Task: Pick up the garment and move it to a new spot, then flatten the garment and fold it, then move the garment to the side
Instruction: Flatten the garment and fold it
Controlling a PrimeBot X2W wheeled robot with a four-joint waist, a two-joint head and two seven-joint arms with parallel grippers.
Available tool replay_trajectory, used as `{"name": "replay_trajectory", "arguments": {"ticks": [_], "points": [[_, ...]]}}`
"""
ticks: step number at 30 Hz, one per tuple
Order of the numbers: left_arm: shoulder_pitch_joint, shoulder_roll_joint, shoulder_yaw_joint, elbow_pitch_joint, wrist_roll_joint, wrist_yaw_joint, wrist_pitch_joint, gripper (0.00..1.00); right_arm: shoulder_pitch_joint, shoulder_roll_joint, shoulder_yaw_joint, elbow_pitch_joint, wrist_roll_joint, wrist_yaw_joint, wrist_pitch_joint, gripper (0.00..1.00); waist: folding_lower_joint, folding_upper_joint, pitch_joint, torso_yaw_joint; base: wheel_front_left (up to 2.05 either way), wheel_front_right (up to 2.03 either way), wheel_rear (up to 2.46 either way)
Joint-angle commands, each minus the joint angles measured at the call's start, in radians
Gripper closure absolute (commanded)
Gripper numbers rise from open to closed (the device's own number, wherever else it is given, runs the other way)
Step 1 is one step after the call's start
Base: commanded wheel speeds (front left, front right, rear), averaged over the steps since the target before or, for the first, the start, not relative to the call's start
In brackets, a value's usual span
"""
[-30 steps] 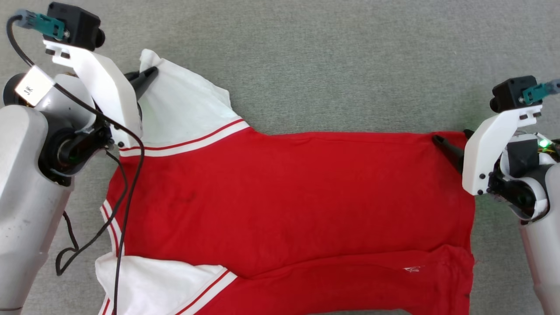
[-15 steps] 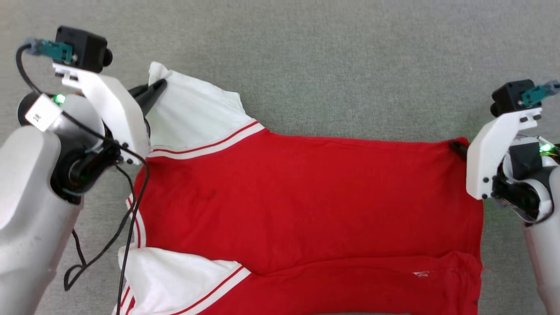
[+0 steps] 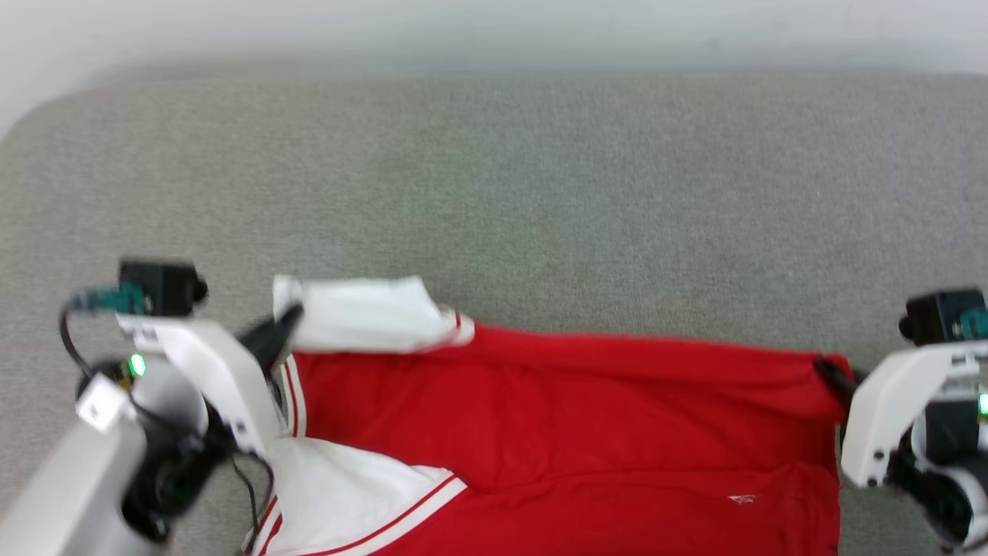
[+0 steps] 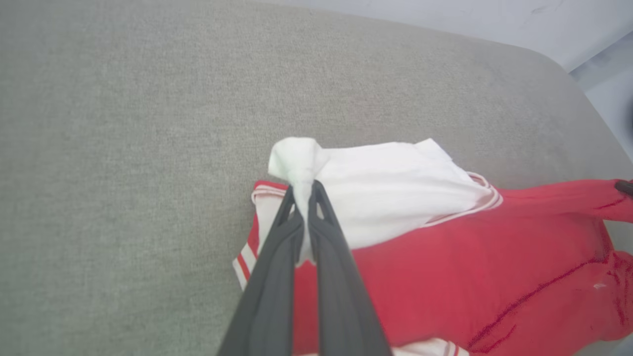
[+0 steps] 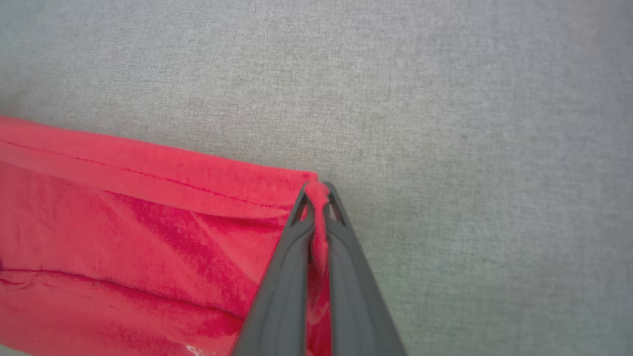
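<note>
Red jersey fabric, the garment [image 3: 571, 417], lies spread across the grey cloth surface [image 3: 494, 193], with its far edge gathered up between the two arms. The left gripper [image 4: 302, 190] is pinched tight on the bunched tip of the white sleeve [image 4: 395, 183]. The right gripper [image 5: 316, 193] is pinched tight on the red hem corner [image 5: 277, 180]. This looks like the fold, with the far edge due to come over the body toward the near side. To do it well, both arms should travel level and at one pace, with the edge stretched so no slack sags in the middle. The head view is blurred, so the raised edge is probably clear of the surface, but I cannot be sure. Release should come only once the edge lies flat and square on the lower layer.
</note>
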Motion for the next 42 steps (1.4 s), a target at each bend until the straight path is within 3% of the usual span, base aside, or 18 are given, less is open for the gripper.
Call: {"name": "replay_trajectory", "arguments": {"ticks": [1,12,19,20,21,22,24,25,32,42], "points": [[0.072,-0.005,0.000,-0.029,-0.012,0.021,-0.018,1.00,0.053,0.018,-0.018,-0.017,0.007,0.000,-0.016,1.00,0.0001,0.0000,-0.030,0.016,0.00,0.00,0.00],[0.339,-0.043,-0.016,-0.054,-0.061,0.087,-0.079,1.00,0.250,0.113,-0.102,-0.009,0.017,0.000,-0.077,1.00,0.0001,0.0000,-0.055,0.034,0.00,0.00,0.00],[0.399,-0.052,-0.018,-0.036,-0.075,0.090,-0.101,1.00,0.310,0.143,-0.116,0.017,0.017,0.000,-0.114,1.00,0.0001,0.0000,-0.061,0.034,0.00,0.00,0.00],[0.401,-0.057,-0.021,-0.031,-0.075,0.088,-0.102,1.00,0.315,0.149,-0.116,0.023,0.024,0.000,-0.120,0.88,0.0001,0.0000,-0.062,0.035,0.00,0.00,0.00],[0.402,-0.061,-0.029,-0.024,-0.074,0.083,-0.100,1.00,0.321,0.152,-0.118,0.028,0.025,0.000,-0.129,0.36,0.0001,0.0000,-0.063,0.035,0.00,0.00,0.00],[0.401,-0.067,-0.035,-0.018,-0.073,0.077,-0.101,1.00,0.330,0.157,-0.118,0.033,0.022,0.000,-0.139,0.00,0.0001,0.0000,-0.064,0.036,0.00,0.00,0.00],[0.394,-0.081,-0.042,-0.004,-0.070,0.070,-0.114,0.40,0.339,0.165,-0.122,0.038,0.022,-0.001,-0.170,0.00,0.0001,0.0000,-0.068,0.039,0.00,0.00,0.00],[0.388,-0.087,-0.046,0.003,-0.066,0.066,-0.120,0.02,0.345,0.169,-0.124,0.038,0.023,-0.001,-0.189,0.00,0.0001,0.0000,-0.072,0.041,0.00,0.00,0.00],[0.360,-0.104,-0.053,-0.011,0.002,0.064,-0.210,0.00,0.384,0.186,-0.135,-0.020,0.017,-0.001,-0.282,0.00,0.0001,0.0000,-0.118,0.049,0.00,0.00,0.00],[0.337,-0.112,-0.055,-0.088,0.150,0.115,-0.376,0.00,0.406,0.180,-0.184,-0.129,-0.029,-0.001,-0.216,0.00,0.0001,0.0000,-0.187,0.054,0.00,0.00,0.00]]}}
